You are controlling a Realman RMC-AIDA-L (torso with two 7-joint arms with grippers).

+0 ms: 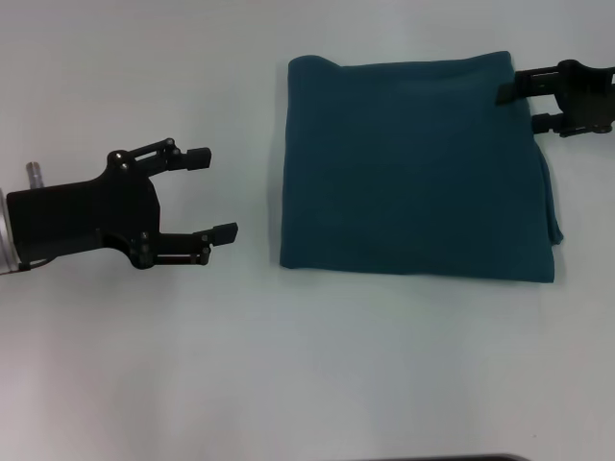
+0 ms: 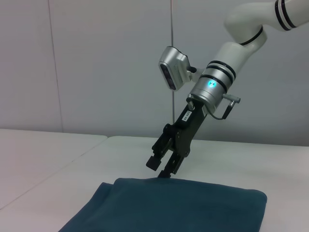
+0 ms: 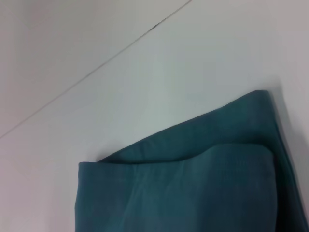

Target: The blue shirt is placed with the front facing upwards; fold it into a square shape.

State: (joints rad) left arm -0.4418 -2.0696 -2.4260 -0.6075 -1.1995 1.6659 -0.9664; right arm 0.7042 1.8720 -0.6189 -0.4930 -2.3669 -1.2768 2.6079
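The shirt [image 1: 418, 168] lies folded into a near-square block on the white tabletop [image 1: 307, 365], toward the robot's right, its printed side hidden. The left gripper [image 1: 216, 195] hovers above bare tabletop well apart from the shirt's left edge, jaws wide and holding nothing. The right gripper [image 1: 519, 107] sits at the shirt's far right corner, one finger over the cloth; whether its jaws pinch the fabric I cannot tell. Layered edges show along the shirt's right side.

left claw [image 1: 223, 193]: black, linked fingers | right claw [image 2: 161, 169]: black | arm: white, black rings, silver wrist
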